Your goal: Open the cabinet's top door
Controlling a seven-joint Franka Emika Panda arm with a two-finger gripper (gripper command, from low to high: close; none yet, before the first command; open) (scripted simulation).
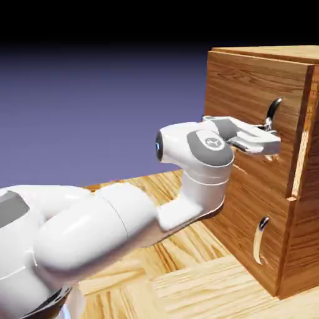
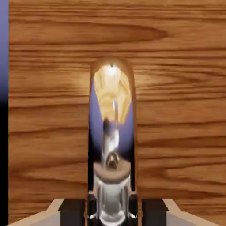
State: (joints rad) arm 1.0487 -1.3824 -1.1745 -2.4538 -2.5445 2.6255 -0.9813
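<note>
While the hand clasps the curved, mirror-bright handle, flat wood-grain top door, boxy cabinet

In the exterior view, the cabinet toward three o'clock is showing smooth brown wood grain, its curved handles are gleaming like polished metal, the white arm toward eight o'clock is shining like glossy plastic, and pale wooden parquet is spreading toward six.
</note>
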